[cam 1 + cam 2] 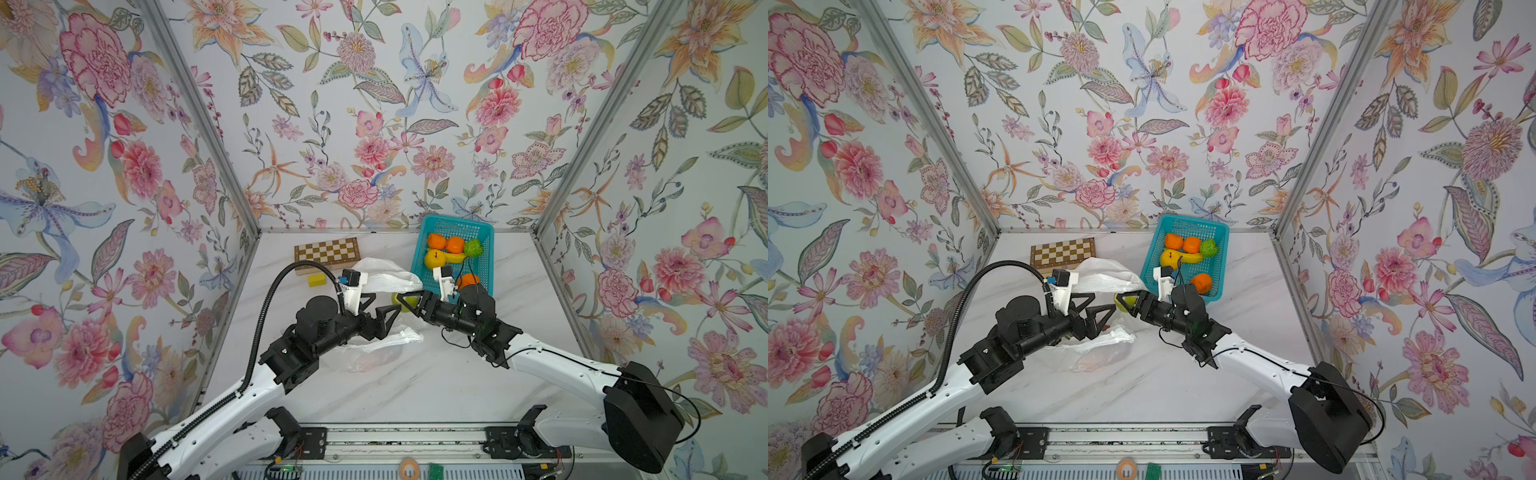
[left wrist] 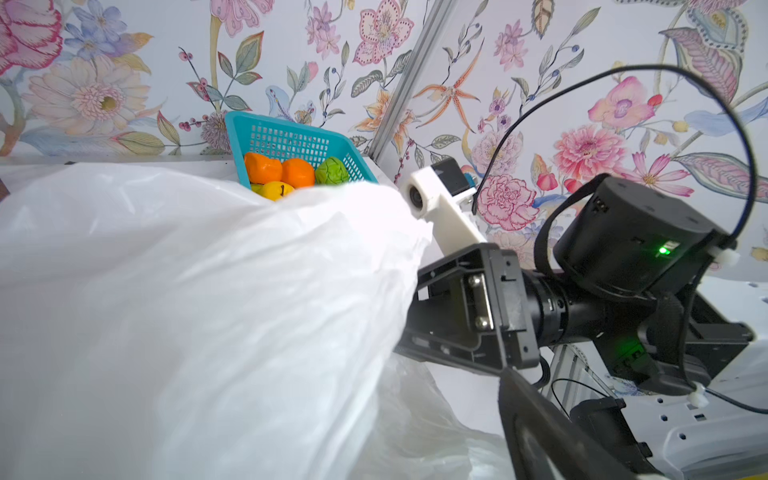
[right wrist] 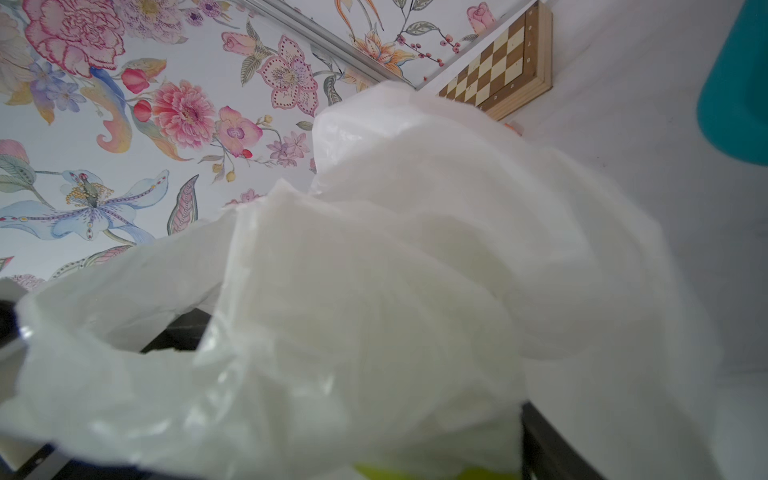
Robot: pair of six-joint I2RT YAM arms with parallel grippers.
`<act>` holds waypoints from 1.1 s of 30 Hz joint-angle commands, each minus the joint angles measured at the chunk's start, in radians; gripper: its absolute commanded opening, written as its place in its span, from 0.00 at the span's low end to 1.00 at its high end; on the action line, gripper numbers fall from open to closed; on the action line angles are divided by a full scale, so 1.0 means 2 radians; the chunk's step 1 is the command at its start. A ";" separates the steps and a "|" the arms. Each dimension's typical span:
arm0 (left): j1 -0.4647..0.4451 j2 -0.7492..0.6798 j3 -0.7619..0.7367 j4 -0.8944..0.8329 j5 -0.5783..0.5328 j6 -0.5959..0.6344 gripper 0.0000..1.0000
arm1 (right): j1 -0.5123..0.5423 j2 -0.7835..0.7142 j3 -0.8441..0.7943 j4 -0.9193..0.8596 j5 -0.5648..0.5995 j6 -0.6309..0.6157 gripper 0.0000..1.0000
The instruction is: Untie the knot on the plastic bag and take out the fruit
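The plastic bag (image 1: 386,276) lies loose and crumpled mid-table, and its film fills the left wrist view (image 2: 208,311) and the right wrist view (image 3: 415,249). The knot is out of view. My left gripper (image 1: 379,305) stands open at the bag's mouth with nothing between its fingers (image 2: 540,432). My right gripper (image 1: 405,302) reaches in from the right, shut on a yellow-green fruit (image 1: 397,300) at the mouth; a sliver of the fruit (image 3: 415,473) shows under the film. More fruit sits in the teal basket (image 1: 459,227): oranges (image 1: 436,241), a green piece (image 1: 473,248), a yellow one (image 1: 434,258).
A folded chessboard (image 1: 327,253) lies at the back left with a small yellow block (image 1: 316,279) in front of it. A banana (image 1: 456,257) lies among the fruit in the basket. Flowered walls close three sides of the table.
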 commanded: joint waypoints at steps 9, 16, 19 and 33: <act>0.005 0.073 0.088 -0.003 -0.112 -0.101 0.72 | 0.018 0.011 0.015 -0.020 -0.034 -0.045 0.70; 0.021 0.129 0.124 -0.034 -0.159 -0.098 0.32 | 0.039 -0.036 0.001 -0.009 -0.061 -0.068 0.70; 0.030 0.141 0.122 -0.045 -0.188 -0.101 0.15 | 0.040 -0.064 -0.011 0.002 -0.063 -0.067 0.70; 0.045 0.155 0.103 -0.048 -0.192 -0.098 0.08 | 0.017 -0.152 -0.018 0.048 -0.020 -0.051 0.74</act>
